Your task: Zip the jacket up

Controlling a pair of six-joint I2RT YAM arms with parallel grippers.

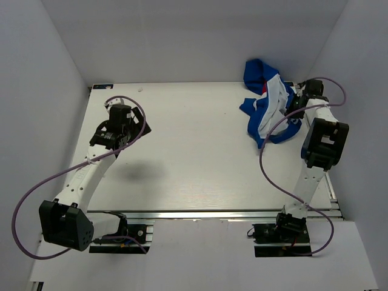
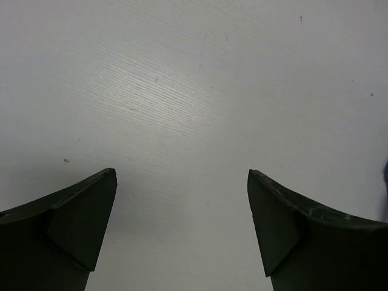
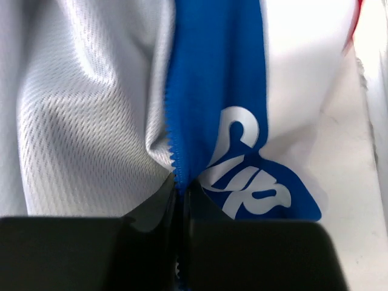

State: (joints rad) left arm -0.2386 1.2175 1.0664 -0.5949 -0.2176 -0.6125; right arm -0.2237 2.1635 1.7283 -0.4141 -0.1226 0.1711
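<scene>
The jacket [image 1: 268,103] lies crumpled at the table's far right corner, blue with white lining and a red patch showing. My right gripper [image 1: 296,104] is at its right side. In the right wrist view the right gripper [image 3: 180,185] is shut on the jacket's blue zipper edge [image 3: 179,151], with white mesh lining [image 3: 79,115] to the left and white lettering [image 3: 242,176] to the right. My left gripper [image 2: 182,200] hangs open over bare table at the far left [image 1: 115,121], nothing between its fingers.
White walls close the table on the left, back and right. The back wall stands just behind the jacket. The right arm [image 1: 318,151] runs along the right edge. A metal rail [image 1: 212,215] marks the near edge.
</scene>
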